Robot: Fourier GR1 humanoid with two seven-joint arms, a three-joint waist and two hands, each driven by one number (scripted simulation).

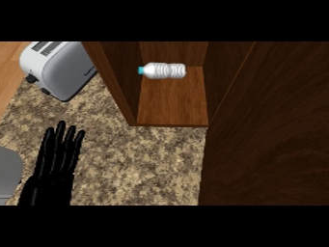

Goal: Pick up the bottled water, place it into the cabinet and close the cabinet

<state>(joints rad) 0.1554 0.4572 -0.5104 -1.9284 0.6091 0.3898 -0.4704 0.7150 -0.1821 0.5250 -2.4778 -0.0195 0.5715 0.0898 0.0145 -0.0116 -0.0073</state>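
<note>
Left hand [56, 159] open; bottled water [163, 70] lying in cabinet [172, 103], well apart.

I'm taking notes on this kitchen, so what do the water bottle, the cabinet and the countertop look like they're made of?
The bottled water looks like thin pale plastic: ribbed sides, teal cap. The cabinet appears to be dark reddish-brown wood or veneer, with faint grain streaks and a matte finish. The counter looks like stone, probably granite, going by its brown-beige speckling.
</note>
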